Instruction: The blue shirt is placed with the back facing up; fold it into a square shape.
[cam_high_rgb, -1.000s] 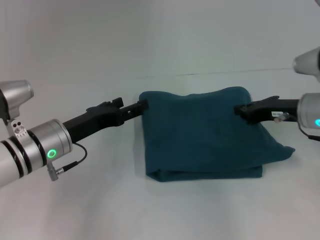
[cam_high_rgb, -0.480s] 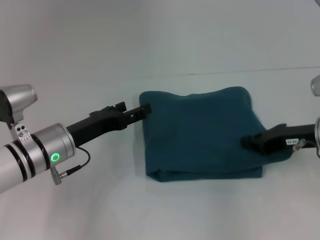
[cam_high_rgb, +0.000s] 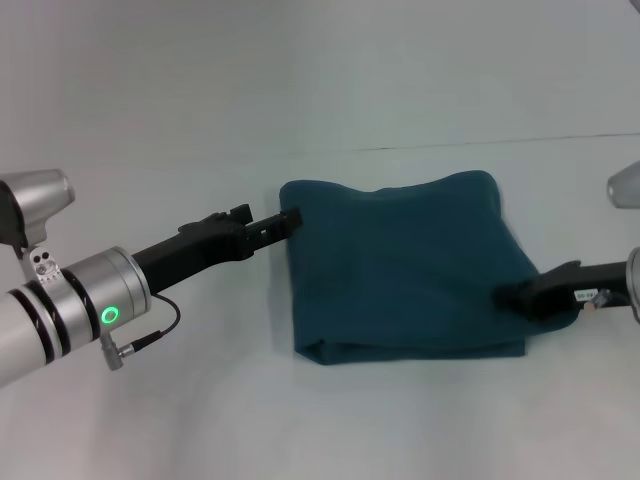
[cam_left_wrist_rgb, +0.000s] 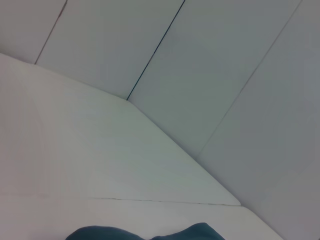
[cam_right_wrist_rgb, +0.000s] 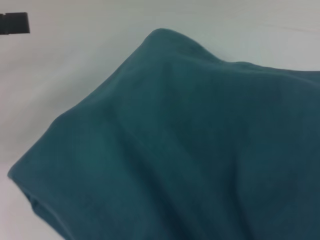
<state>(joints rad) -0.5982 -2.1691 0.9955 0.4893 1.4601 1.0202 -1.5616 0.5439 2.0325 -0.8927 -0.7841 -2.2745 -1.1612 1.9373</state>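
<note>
The blue shirt (cam_high_rgb: 405, 270) is the big thing here, sitting about middle of the white table (cam_high_rgb: 200, 420), a bit toward the right. It's already folded down into a roughly square bundle, plain fabric up, with the near edge showing stacked layers. The far edge is a little humped and the right side slopes out lower, so it's squarish but not crisp.

Left arm reaches in from the near left, and the left gripper (cam_high_rgb: 288, 220) has its tip right at the shirt's far-left corner, but above it, not touching. Its claw is apart, not pinched on fabric, though the tip is dark and small against the cloth. The left wrist view only catches a sliver of the shirt (cam_left_wrist_rgb: 150, 233) and no fingers.

Right gripper (cam_high_rgb: 512, 296) is at the shirt's right edge, nearer side, dark tip against the fabric. Can't tell if it's clamped on anything. In the right wrist view it's just shirt (cam_right_wrist_rgb: 200, 145), with the other arm's tip off in a corner.

What I'd worry about: if the right claw has cloth pinched when it pulls away, it'll drag a layer and pop the fold open. That loose right side looks likeliest to slump.
</note>
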